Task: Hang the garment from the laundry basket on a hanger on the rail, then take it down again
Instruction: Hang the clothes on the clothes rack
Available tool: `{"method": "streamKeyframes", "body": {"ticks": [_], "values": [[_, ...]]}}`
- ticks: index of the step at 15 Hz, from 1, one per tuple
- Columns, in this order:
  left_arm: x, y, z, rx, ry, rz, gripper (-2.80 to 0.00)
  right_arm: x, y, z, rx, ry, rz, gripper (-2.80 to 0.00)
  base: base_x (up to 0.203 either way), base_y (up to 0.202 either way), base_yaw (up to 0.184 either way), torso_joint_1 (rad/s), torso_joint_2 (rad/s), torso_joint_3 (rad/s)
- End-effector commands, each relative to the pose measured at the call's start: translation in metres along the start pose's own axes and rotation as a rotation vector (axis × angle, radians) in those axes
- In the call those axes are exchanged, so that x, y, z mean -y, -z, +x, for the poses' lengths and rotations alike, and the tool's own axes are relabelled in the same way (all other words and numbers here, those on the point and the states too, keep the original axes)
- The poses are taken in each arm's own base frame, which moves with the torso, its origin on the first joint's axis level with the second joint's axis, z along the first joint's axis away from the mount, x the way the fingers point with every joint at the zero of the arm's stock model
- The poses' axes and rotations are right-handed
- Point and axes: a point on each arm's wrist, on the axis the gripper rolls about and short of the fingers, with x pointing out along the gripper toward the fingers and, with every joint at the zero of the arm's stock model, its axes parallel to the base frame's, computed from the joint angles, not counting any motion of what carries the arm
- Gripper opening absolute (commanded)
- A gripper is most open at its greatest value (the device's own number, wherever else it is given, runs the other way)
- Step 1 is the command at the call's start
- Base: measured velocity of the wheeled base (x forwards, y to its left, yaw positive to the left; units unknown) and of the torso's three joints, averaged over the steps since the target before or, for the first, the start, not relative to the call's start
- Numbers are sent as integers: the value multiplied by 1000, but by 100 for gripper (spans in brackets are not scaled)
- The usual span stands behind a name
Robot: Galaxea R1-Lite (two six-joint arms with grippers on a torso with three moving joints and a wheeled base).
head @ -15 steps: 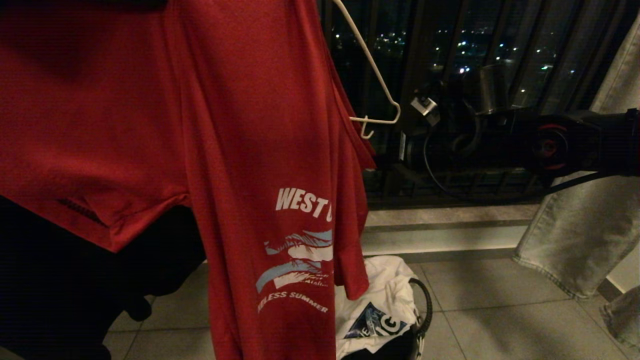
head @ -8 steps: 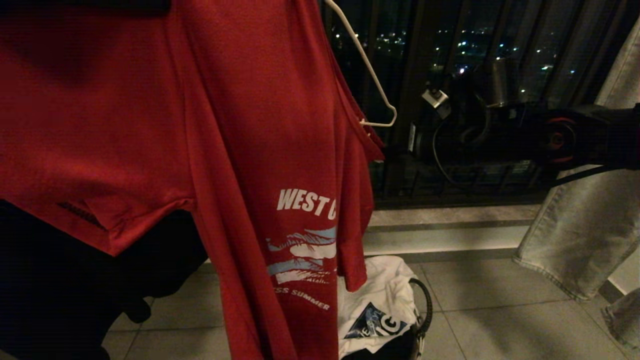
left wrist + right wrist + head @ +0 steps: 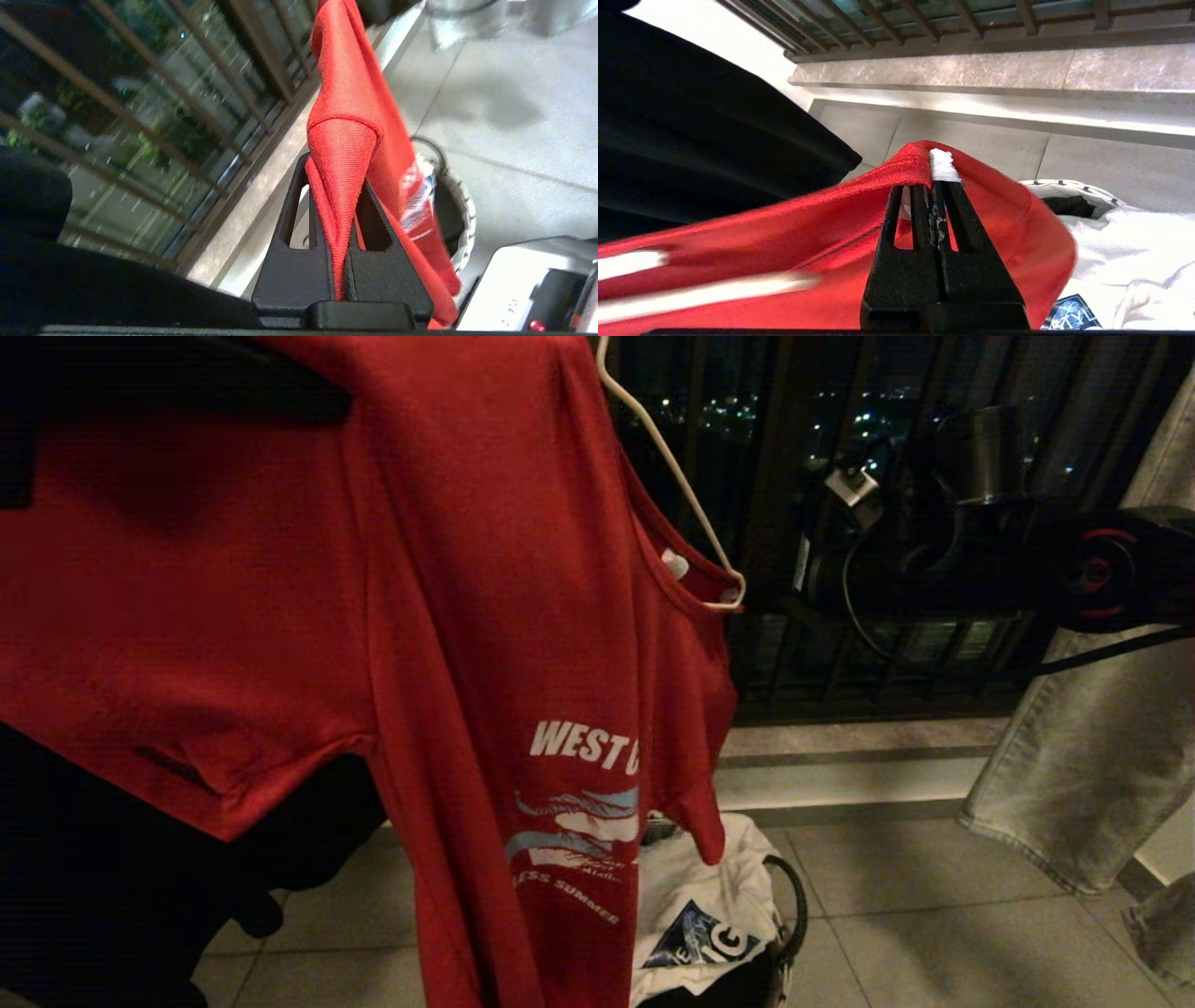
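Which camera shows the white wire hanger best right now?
The head view: the white wire hanger slants down into the red T-shirt's neckline. The left wrist view shows none of it; whether the right wrist's white bit is hanger is unclear.

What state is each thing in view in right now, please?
Red T-shirt: held up, draped, collar edge over the hanger's end.
White wire hanger: partly inside the shirt's neck opening.
Left gripper: shut on a fold of the shirt.
Right gripper: shut on the shirt's collar at its white label.
Laundry basket: on the floor, white cloth in it.
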Motion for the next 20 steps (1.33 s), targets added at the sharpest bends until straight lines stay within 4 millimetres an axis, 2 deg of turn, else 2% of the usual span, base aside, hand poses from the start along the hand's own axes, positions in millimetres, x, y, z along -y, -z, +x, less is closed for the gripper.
{"method": "streamKeyframes", "body": {"ticks": [1,7,10,14,20], "values": [[1,5,8,-38,1,7,-280,-2,-4,-6,15,-4,-3,-280,0,0,0,0,0,0],[-1,10,29,-75,22,16,-280,-1,-8,-11,38,9,-9,-280,0,0,0,0,0,0],[-7,-1,27,13,-29,32,-280,1,-7,-9,31,14,-11,-280,0,0,0,0,0,0],[-6,-5,17,36,-43,38,-280,8,-7,-2,23,24,-3,-280,0,0,0,0,0,0],[-6,-3,16,21,-56,39,-280,0,-10,-17,-14,44,-11,-280,0,0,0,0,0,0]]}}
